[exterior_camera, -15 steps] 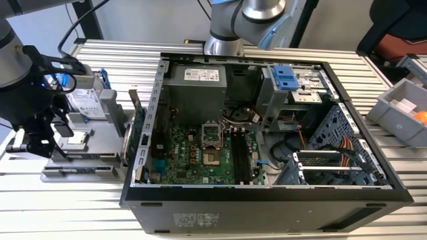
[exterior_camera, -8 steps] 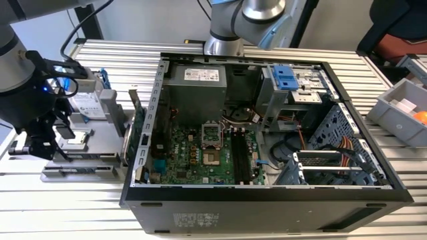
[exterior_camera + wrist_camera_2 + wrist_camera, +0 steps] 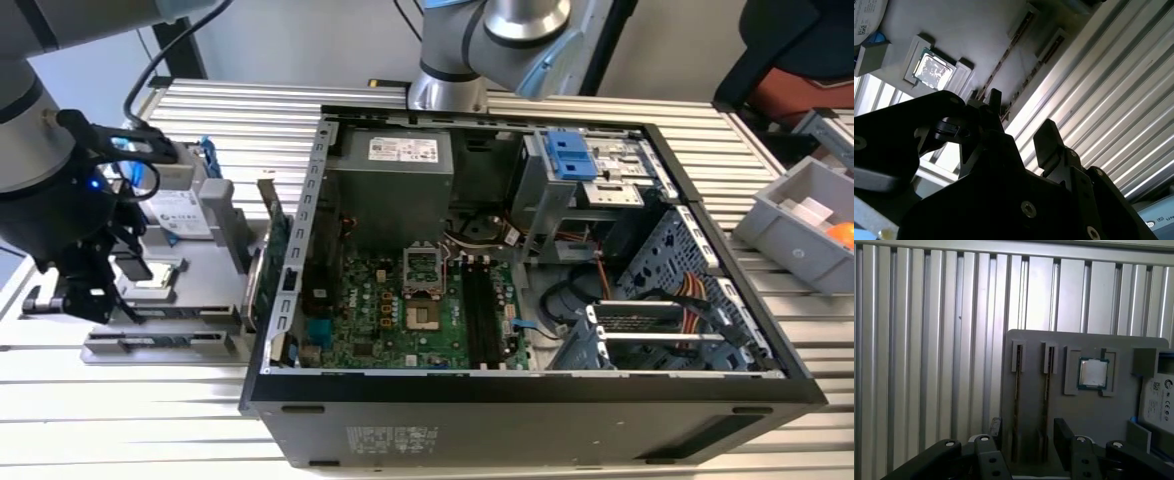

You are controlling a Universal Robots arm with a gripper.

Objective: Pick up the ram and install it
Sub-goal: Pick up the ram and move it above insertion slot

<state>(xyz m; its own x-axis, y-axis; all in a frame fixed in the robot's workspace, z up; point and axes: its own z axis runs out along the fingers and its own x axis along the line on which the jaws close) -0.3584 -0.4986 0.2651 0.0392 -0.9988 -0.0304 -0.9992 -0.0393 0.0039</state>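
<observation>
Two thin dark ram sticks (image 3: pixel 1017 390) (image 3: pixel 1045 390) stand on edge in slots of a grey holder tray (image 3: pixel 1029 345). In the second wrist view the ram (image 3: pixel 1013 42) lies ahead of the black fingers (image 3: pixel 1048 140). My gripper (image 3: pixel 1029 432) (image 3: pixel 1021 122) hangs open just above the tray with nothing held; in the first wrist view the sticks' near ends fall between its two fingers. In the exterior view the gripper (image 3: pixel 83 300) is at the left over the tray (image 3: pixel 160 345), beside the open computer case (image 3: pixel 534 385). Black slots (image 3: pixel 483 310) run along the motherboard.
A processor chip (image 3: pixel 1092 373) and a silver hard drive (image 3: pixel 1159 405) sit on the same tray. A green card with a metal bracket (image 3: pixel 274 260) stands by the case's left wall. A grey bin (image 3: pixel 801 225) sits at the exterior view's right; another arm's base (image 3: pixel 461 60) stands behind the case.
</observation>
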